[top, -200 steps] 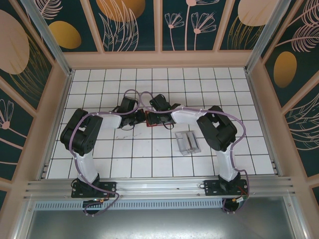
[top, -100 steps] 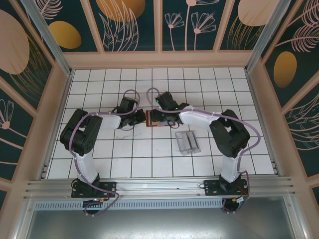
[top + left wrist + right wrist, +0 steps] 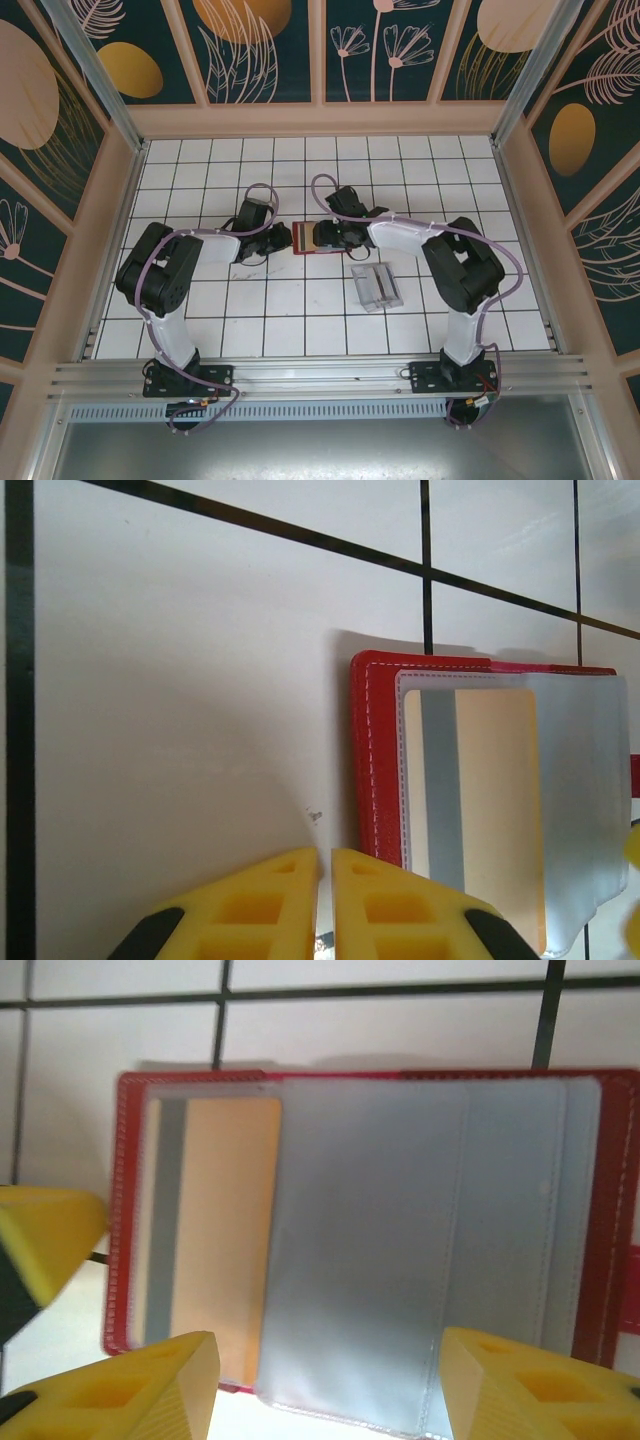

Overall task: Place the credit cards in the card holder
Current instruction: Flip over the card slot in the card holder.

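- card holder (image 3: pixel 420 1220) lies open and flat on the tiled table (image 3: pixel 250 320), mid-table between both grippers, grey-blue inside facing up
- one credit card (image 3: pixel 225 1240), tan with a grey stripe, sits in the pocket nearest the left gripper and looks fully seated; can't tell if more cards are under the other sleeves
- left gripper (image 3: pixel 325 865): fingers pressed nearly together, nothing between them, just beside the holder's red edge
- right gripper (image 3: pixel 328 1360): fingers spread wide over the holder's near edge, empty
- risk: the holder is loose on slick tile, so a finger nudge would slide it or flip a flap
- risk: the grippers are crowded and could clip each other
- acrylic tray (image 3: pixel 377 286) sits near the right arm, apart from the holder and not blocking
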